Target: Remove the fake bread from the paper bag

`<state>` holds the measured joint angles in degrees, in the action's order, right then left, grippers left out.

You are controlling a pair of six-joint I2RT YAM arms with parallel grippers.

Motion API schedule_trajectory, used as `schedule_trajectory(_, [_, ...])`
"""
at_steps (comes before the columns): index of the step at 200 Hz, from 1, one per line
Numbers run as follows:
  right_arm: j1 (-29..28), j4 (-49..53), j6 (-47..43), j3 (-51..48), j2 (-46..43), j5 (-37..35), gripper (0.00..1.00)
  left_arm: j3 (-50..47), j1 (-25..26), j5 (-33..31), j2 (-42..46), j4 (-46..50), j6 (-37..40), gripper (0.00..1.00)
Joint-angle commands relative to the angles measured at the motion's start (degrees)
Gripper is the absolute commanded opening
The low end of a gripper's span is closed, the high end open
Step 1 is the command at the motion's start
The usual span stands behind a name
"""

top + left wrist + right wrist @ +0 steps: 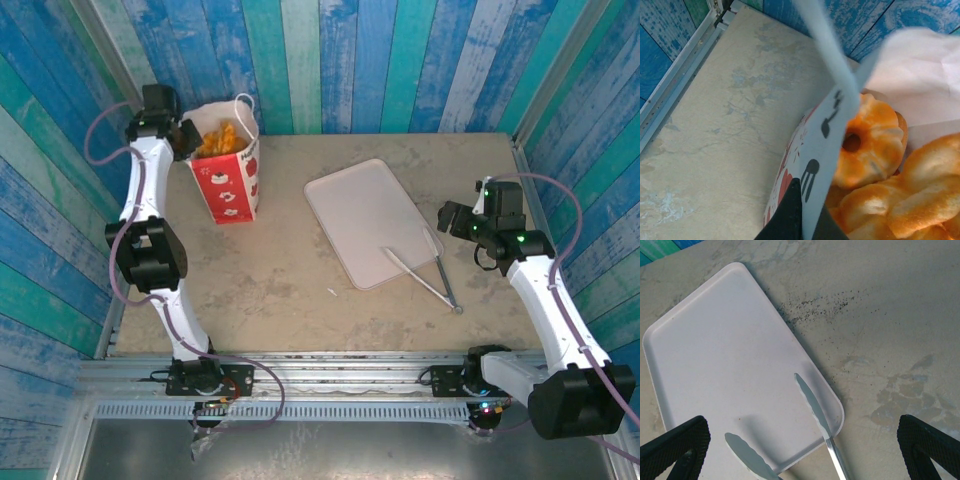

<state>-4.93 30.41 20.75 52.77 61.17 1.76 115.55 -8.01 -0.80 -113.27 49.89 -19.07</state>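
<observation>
Left arm (150, 250): rises from its base at the near edge of the table (290, 290), elbow folded over the left edge, forearm reaching up to the far left corner.

Left gripper (188, 140): closed on the left rim of the paper bag (228, 185). In the wrist view the dark fingers (785, 220) pinch the white bag wall between them.

Paper bag: upright at the far left corner, mouth open, red band with white shapes below, one white cord handle arching over the far rim.

Fake bread (220, 138): inside the bag, heaped up to the mouth. The wrist view shows a glossy orange ring-shaped piece just behind the pinched wall, with golden ridged pieces beside it.

Tray (360, 215): pale, flat, rectangular, lying at an angle right of the table's middle, well apart from the bag.

Tongs (425, 272): metal, both tips resting on the tray's near right corner, hinge end on the table beyond the tray.

Right arm (545, 290): base at the near edge, forearm slanting up along the right edge, wrist bent towards the tray.

Right gripper (455, 222): jaws spread wide, holding nothing, hovering just right of the tray. In the wrist view its fingers (675, 447) frame the tray corner and the tong tips.
</observation>
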Motion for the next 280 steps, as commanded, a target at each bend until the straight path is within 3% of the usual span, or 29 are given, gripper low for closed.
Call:
schedule_trajectory(1, [-0.3, 0.0, 0.0, -0.2, -0.6, 0.2, 1.00, 4.3, 0.2, -1.5, -0.4, 1.2, 0.8, 0.02])
schedule_trajectory(63, [-0.3, -0.2, 0.5, -1.0, -0.3, 0.4, 1.00, 12.2, 1.6, -2.2, -3.7, 4.1, 5.4, 0.00])
schedule_trajectory(108, [-0.3, -0.1, 1.0, -4.8, -0.7, -0.6, 1.00, 8.9, 7.1, -7.1, -1.6, -2.1, 13.8, 0.00])
schedule_trajectory(161, [-0.3, 0.0, 2.3, -10.6, -1.0, -0.8, 1.00, 6.3, 11.1, -7.2, 0.5, -8.9, 18.5, 0.00])
schedule_trajectory(221, [-0.3, 0.5, 3.6, -16.4, -1.9, 2.5, 1.00, -7.4, 16.3, -8.4, 7.0, -22.2, 23.4, 0.01])
schedule_trajectory(280, [-0.3, -1.1, 5.2, -21.4, -2.3, 7.3, 1.00, -17.5, 17.6, -8.3, 13.3, -30.0, 24.5, 0.01])
